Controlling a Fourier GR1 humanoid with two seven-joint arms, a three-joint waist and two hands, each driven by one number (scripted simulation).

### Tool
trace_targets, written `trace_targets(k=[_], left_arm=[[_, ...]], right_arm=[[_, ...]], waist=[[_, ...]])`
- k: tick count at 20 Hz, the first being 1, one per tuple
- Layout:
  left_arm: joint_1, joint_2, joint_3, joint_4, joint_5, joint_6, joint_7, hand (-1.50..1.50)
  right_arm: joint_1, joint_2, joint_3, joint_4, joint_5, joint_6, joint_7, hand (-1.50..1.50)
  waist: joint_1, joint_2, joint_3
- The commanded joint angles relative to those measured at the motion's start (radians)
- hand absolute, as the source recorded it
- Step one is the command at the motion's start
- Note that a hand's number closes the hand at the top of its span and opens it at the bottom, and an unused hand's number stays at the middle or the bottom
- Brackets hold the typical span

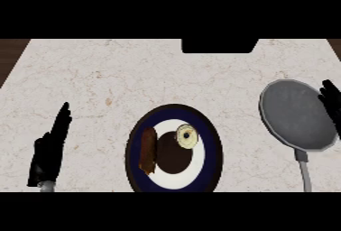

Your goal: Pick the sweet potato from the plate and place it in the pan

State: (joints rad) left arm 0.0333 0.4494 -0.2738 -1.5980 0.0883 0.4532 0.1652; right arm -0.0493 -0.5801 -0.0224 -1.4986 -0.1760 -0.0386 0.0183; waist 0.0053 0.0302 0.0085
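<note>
Fingers of the black left hand [50, 149] stand straight and apart from everything; the black right hand [331, 104] shows open beside the grey round pan [297, 115]. Between them, the brown elongated sweet potato [148, 150] lies lengthwise, top-to-bottom, on the dark-rimmed white plate [174, 182] beside a pale round slice [187, 136]. No writing shows.

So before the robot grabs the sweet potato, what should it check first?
1. Sweet potato lies on the plate, near its left side: ok.
2. Nothing lies on top of the sweet potato: ok. A pale round item sits apart from it on the plate.
3. Pan is empty and ready: ok.
4. Left hand is open, fingers straight, at the view's left: ok.
5. Right hand only shows at the right edge beside the pan; whether it is open: cannot tell.
6. Either hand is at the sweet potato yet: not ok.
</note>
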Motion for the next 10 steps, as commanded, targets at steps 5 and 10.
trace_targets(k=[5,10], left_arm=[[-0.165,-0.051,0.04,-0.042,0.11,-0.087,-0.008,0.0],[-0.19,-0.069,0.092,-0.03,0.206,-0.133,0.026,0.0]], right_arm=[[-0.293,0.278,0.288,-0.171,-0.016,0.027,0.048,1.5],[-0.367,0.243,0.462,-0.26,0.395,-0.161,0.15,1.5]], waist=[[0.087,-0.022,-0.013],[0.006,-0.039,-0.014]])
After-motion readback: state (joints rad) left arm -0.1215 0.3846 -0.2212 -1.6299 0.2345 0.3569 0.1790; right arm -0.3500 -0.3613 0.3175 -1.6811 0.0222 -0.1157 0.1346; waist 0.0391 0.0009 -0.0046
